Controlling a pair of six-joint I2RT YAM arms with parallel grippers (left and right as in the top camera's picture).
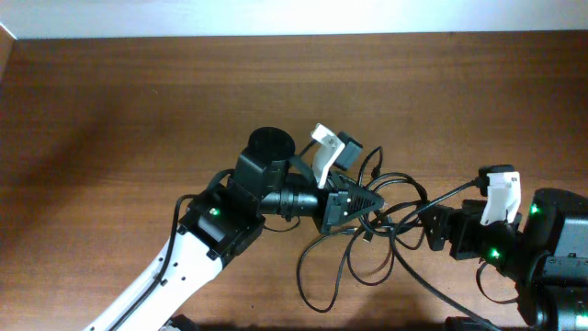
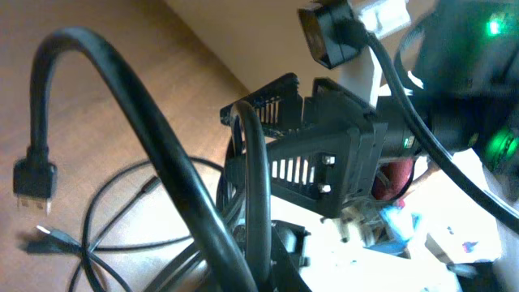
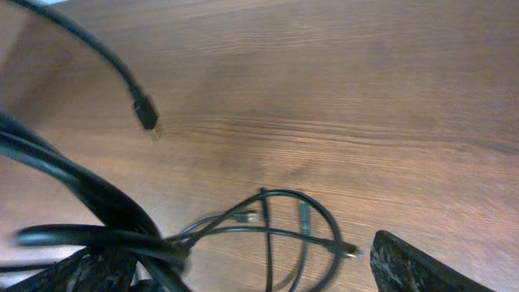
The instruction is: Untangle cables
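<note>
- The cables [image 1: 367, 230] hang in one black knot from my left tool, well above the wooden tabletop [image 1: 138, 110], with loose loops trailing toward the near edge.
- My left tool [image 1: 363, 202] holds the top of the knot. Its tips are buried among the strands, and it is clenched.
- My right tool [image 1: 434, 230] sits just beside the knot on its right. In the right wrist view its fingers [image 3: 413, 264] stand wide apart, released and grasping nothing. A thin cable [image 3: 284, 227] hangs looped in the air between them.
- In the left wrist view, a thick cable [image 2: 162, 154] arches above the tabletop and ends in a flat plug [image 2: 34, 182] that hangs free.
- Risk: the two tools are near each other. Moving either one toward the other could knock them together.
- Risk: a straight pull on the thick cable could cinch the thin strands crossing it and tighten the knot.
- Risk: the flat plug could catch in a loop when drawn through and drag the whole bundle along.
- Risk: if the right tool clenches here, it may trap several strands at once, since they overlap.
</note>
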